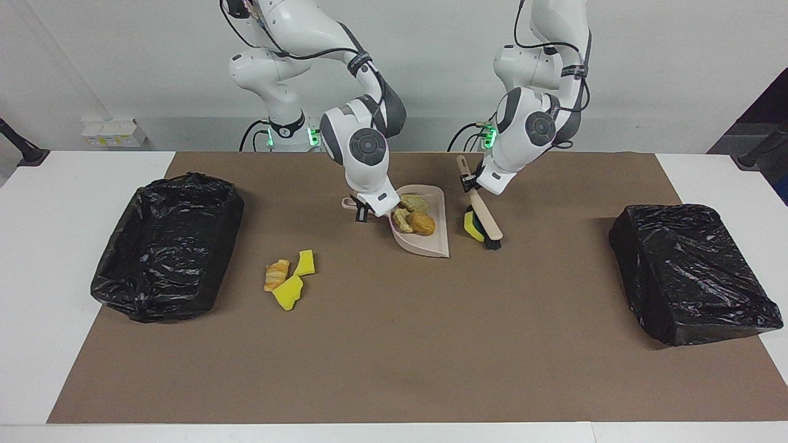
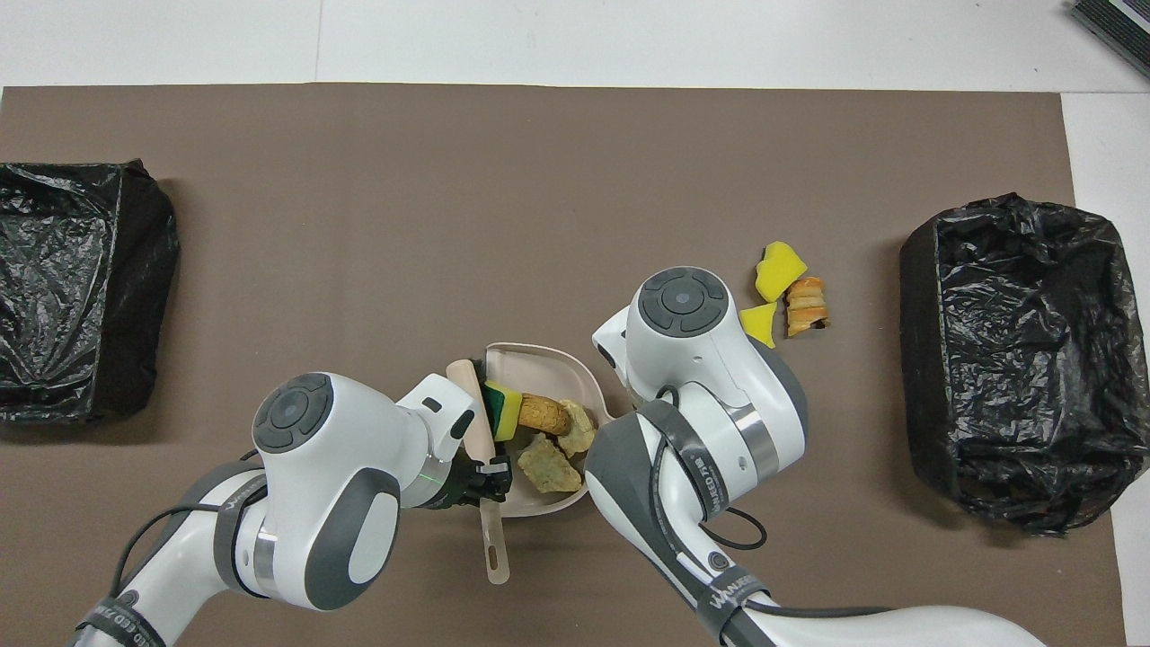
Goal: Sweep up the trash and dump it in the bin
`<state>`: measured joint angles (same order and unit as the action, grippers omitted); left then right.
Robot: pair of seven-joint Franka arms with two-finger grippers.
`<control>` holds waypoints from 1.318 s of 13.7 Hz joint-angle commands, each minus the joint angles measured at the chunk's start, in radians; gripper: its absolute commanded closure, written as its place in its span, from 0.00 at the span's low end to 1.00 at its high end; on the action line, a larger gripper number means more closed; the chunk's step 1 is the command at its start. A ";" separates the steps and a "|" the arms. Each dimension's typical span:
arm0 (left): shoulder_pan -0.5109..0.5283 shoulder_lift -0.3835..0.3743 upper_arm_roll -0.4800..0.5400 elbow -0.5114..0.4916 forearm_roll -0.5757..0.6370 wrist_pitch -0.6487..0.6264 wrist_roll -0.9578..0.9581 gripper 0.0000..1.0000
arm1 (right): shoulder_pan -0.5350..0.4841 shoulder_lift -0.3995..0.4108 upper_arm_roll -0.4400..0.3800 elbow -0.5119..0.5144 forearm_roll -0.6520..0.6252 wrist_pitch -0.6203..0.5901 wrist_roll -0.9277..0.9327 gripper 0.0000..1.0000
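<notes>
Facing view: left tool (image 1: 469, 182) pinches bristled brush (image 1: 483, 214); right tool (image 1: 360, 211) pinches beige dustpan (image 1: 434, 246).

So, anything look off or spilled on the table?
Nothing spilled or damaged. One oddity: the black bin at the left arm's end looks sealed over by its bag, while the other bin gapes open beside the loose scraps.

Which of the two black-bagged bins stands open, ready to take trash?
The black-lined bin at the right arm's end of the table: its hollow shows. The other bin is covered over by its bag.
</notes>
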<state>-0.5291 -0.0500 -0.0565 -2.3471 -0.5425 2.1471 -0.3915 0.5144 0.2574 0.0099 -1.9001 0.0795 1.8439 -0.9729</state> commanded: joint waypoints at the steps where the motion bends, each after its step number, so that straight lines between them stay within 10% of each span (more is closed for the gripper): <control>1: -0.009 0.012 0.009 0.051 -0.011 -0.033 0.004 1.00 | -0.014 -0.023 0.008 -0.022 -0.020 -0.003 -0.021 1.00; 18: -0.101 -0.074 -0.042 0.120 0.156 -0.266 -0.345 1.00 | -0.014 -0.023 0.008 -0.022 -0.020 -0.006 -0.023 1.00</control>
<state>-0.6278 -0.0938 -0.1140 -2.2566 -0.4005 1.9463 -0.7122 0.5144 0.2574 0.0099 -1.9004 0.0795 1.8439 -0.9729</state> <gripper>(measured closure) 0.740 0.678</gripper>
